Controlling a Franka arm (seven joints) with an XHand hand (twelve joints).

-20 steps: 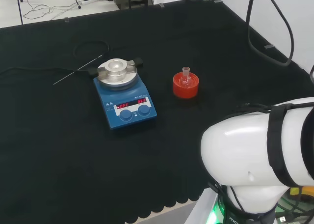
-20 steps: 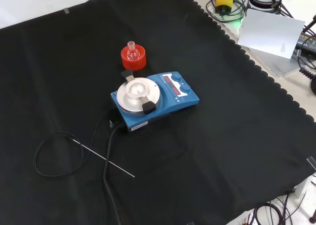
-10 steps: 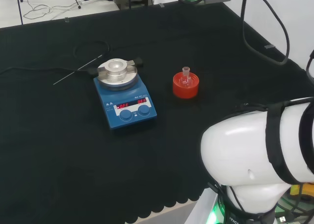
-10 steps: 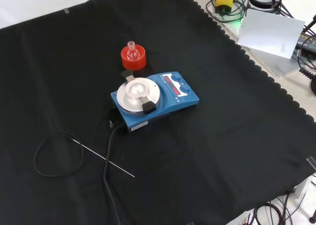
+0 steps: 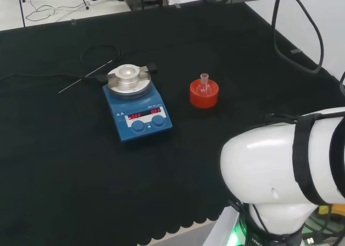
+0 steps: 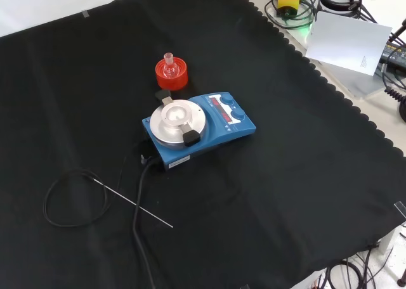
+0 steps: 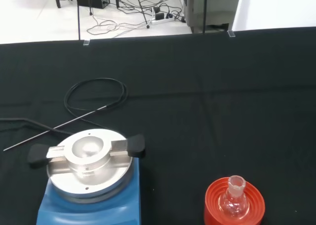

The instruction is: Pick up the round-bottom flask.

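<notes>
1. Clear glass: the round-bottom flask (image 7: 233, 200) is sitting upright in a red ribbed stand (image 5: 204, 93), neck up, just beside the blue stirrer plate (image 6: 209, 127) and apart from it.
2. Hand state: I cannot tell; the wrist camera is looking down at the flask from well above and off to one side.
3. Step in hand, as I judge it: the approach. The flask is not yet reached.
4. Doing it well: come down over the neck, close around the neck or upper bulb, lift straight up so the bulb clears the stand's cup without dragging the stand.
5. Glass is looking smooth and slippery; the narrow neck gives little to grip.
6. Stirrer's metal top disc (image 7: 90, 159) and thin probe rod (image 6: 133, 203) with black cable are lying clear of the route.
7. Black cloth (image 5: 64, 165) is matte, flat.
</notes>
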